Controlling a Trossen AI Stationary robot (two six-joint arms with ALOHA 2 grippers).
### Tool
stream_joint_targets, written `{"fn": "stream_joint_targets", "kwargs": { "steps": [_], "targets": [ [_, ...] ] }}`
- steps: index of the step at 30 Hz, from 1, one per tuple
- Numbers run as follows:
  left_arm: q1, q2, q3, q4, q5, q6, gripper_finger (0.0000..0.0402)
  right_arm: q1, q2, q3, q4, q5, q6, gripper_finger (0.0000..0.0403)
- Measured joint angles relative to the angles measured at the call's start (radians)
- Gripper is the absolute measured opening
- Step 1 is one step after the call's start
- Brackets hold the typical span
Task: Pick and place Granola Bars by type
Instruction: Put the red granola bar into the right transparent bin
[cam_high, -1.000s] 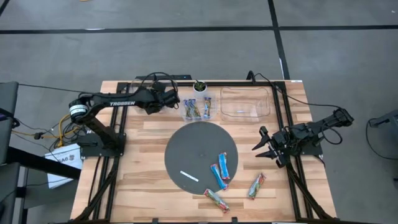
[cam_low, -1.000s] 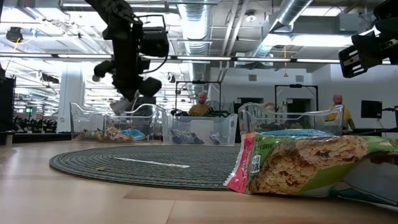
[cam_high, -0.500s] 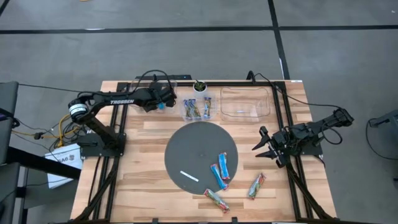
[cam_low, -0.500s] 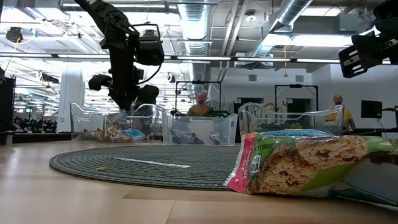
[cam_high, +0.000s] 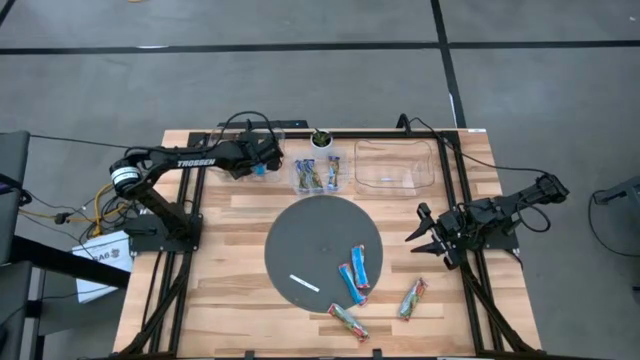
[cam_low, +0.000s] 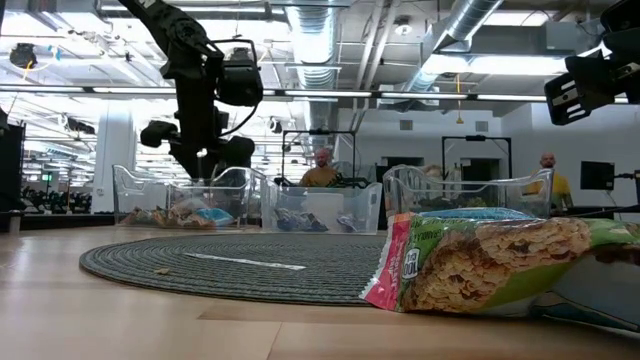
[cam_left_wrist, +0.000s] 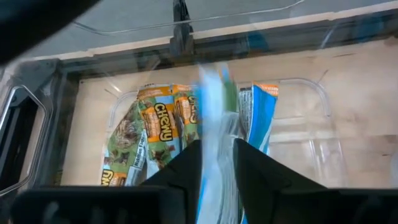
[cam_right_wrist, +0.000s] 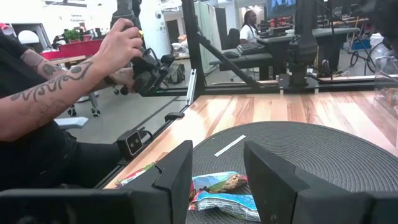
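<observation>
My left gripper (cam_high: 258, 165) is over the far-left clear bin (cam_left_wrist: 93, 81), opening to let go of a bright blue granola bar (cam_left_wrist: 214, 134). In the low view it hangs above that bin (cam_low: 150, 195). Green-tan-orange bars (cam_left_wrist: 158, 127) and a blue bar (cam_left_wrist: 264, 112) lie on the bin floor. My right gripper (cam_high: 428, 240) waits open at the table's right side. Two blue bars (cam_high: 354, 273) lie on the round dark mat (cam_high: 300, 240). Two green-tan-orange bars (cam_high: 347, 321) (cam_high: 412, 298) lie on the wood near it. My left gripper is letting go of the bright blue bar (cam_left_wrist: 216, 155) between its two fingers (cam_left_wrist: 186, 165), coming from above and pointing down into the bin. The bar stands edge-on between them, lifted clear of the bars below, and it shows blurred.
A middle bin (cam_high: 320, 175) holds blue bars and a clear right bin (cam_high: 395, 165) stands beside it at the far edge. A thin white strip (cam_high: 304, 283) lies on the mat. A small plant pot (cam_high: 320, 140) stands behind the bins. A person's arm (cam_right_wrist: 56, 93) shows beyond the table's front side.
My left gripper has held the blue bar over the far-left bin and has come down a little. My right arm has kept still.
</observation>
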Motion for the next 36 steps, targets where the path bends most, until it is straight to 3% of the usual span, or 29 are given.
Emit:
{"fn": "stream_joint_targets", "kwargs": {
  "steps": [8, 21, 30, 36],
  "targets": [
    [0.000, 0.000, 0.000, 0.006, 0.000, 0.000, 0.0129, 0.000, 0.000, 0.000, 0.000, 0.000, 0.000, 0.0137],
    [-0.087, -0.077, 0.000, 0.068, -0.030, 0.111, 0.0134, 0.000, 0.000, 0.000, 0.000, 0.000, 0.000, 0.0138],
    [-0.258, -0.222, 0.001, 0.071, -0.160, 0.223, 0.0134, 0.000, 0.000, 0.000, 0.000, 0.000, 0.000, 0.0137],
    [-0.447, -0.259, 0.001, 0.090, -0.185, 0.430, 0.0126, 0.000, 0.000, 0.000, 0.000, 0.000, 0.000, 0.0139]
  ]
}}
